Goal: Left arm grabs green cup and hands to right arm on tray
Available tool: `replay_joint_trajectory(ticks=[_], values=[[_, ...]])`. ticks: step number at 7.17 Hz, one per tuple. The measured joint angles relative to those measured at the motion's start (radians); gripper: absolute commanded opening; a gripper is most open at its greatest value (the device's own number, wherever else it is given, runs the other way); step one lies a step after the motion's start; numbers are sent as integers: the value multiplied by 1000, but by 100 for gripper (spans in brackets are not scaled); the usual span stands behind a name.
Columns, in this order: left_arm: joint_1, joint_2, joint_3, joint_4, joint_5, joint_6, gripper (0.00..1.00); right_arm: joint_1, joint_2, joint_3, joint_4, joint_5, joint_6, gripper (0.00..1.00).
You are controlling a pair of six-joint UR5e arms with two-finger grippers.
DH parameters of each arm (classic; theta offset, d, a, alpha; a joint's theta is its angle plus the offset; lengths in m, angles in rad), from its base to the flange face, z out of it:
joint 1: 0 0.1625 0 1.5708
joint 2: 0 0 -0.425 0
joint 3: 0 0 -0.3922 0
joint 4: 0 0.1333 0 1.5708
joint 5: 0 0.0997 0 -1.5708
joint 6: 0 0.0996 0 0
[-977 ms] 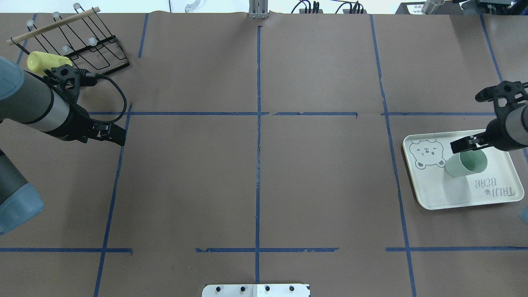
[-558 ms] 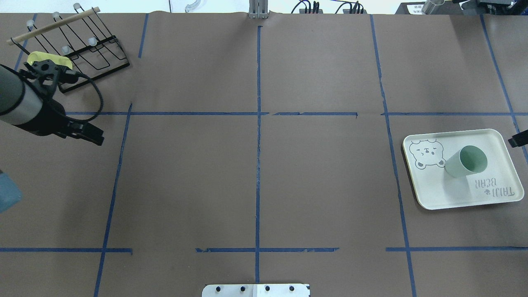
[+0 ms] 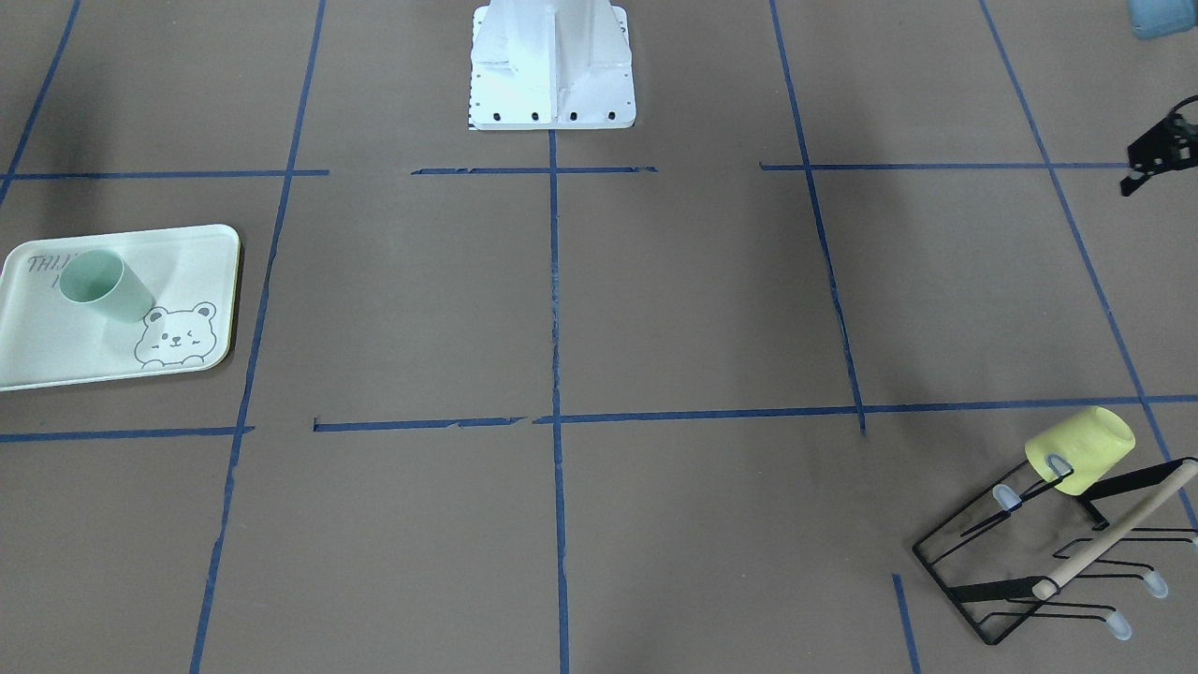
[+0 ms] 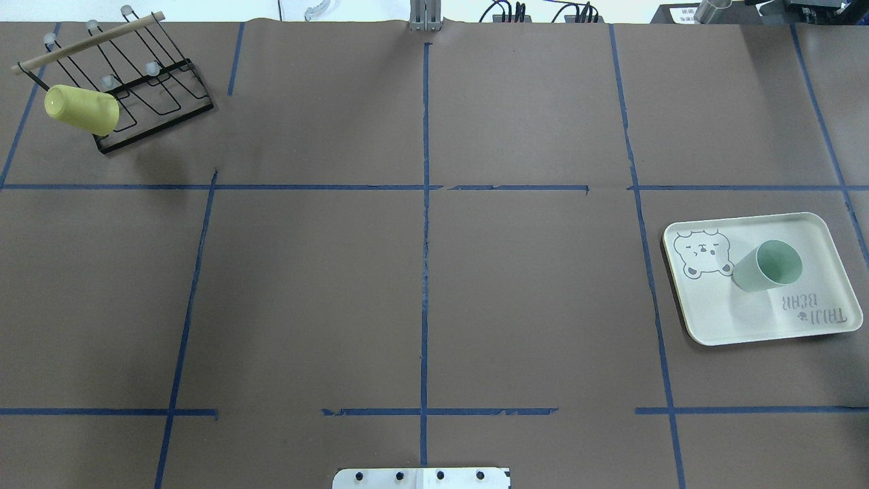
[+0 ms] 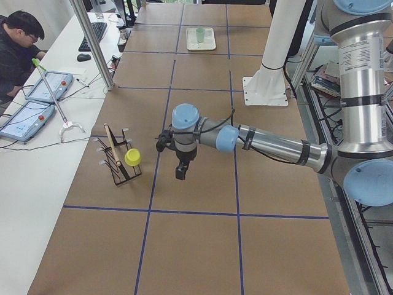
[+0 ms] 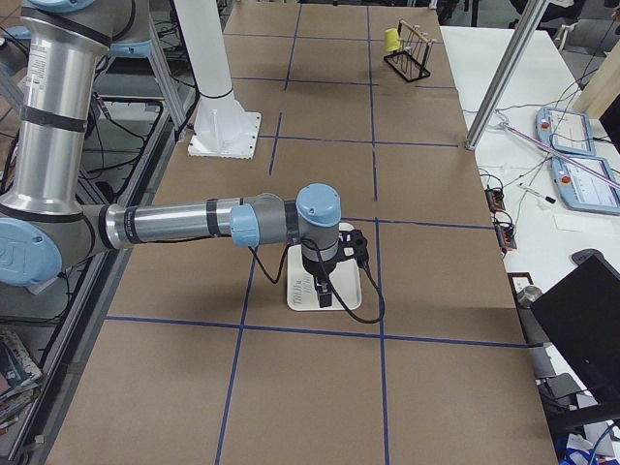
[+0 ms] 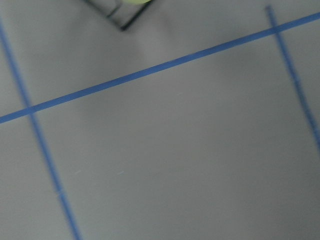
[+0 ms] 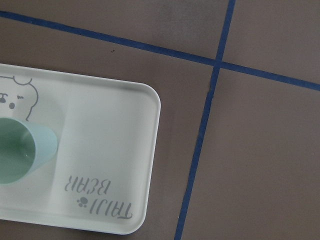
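Behind right gripper [image 6: 323,294], half-hidden tray [image 6: 299,291].

Counter [image 4: 529,285]: covered in brown paper, matt, with faint creases.
Tape lines [image 4: 426,272]: blue tape with a low sheen, its ends frayed and torn in places.
Green cup [image 4: 766,266]: smooth, looks like plastic, soft satin finish.
Tray [image 4: 821,238]: smooth, looks like plastic, with a slight sheen; the grey bear and the lettering are printed flat.
Yellow cup [image 4: 81,109]: smooth, looks like plastic, with a small bright highlight on its base.
Rack [image 3: 992,590]: thin black wire, matt; pale bare wooden dowel; translucent caps on the prong tips.
Left arm [image 5: 273,143]: brushed grey metal tube, glossy pale blue plastic caps.
Right arm [image 6: 174,225]: same grey metal and blue caps.
Base [image 3: 552,65]: white painted metal, smooth.
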Motion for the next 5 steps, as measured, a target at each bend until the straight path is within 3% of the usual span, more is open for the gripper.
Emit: replay_joint_trajectory(ticks=[2,5], values=[[-77,90,51,-5,-6,56,100,6,-9,-5,-9,2,3,100],[-105,123,45,4,6,63,100,6,-11,-10,-7,2,8,100]])
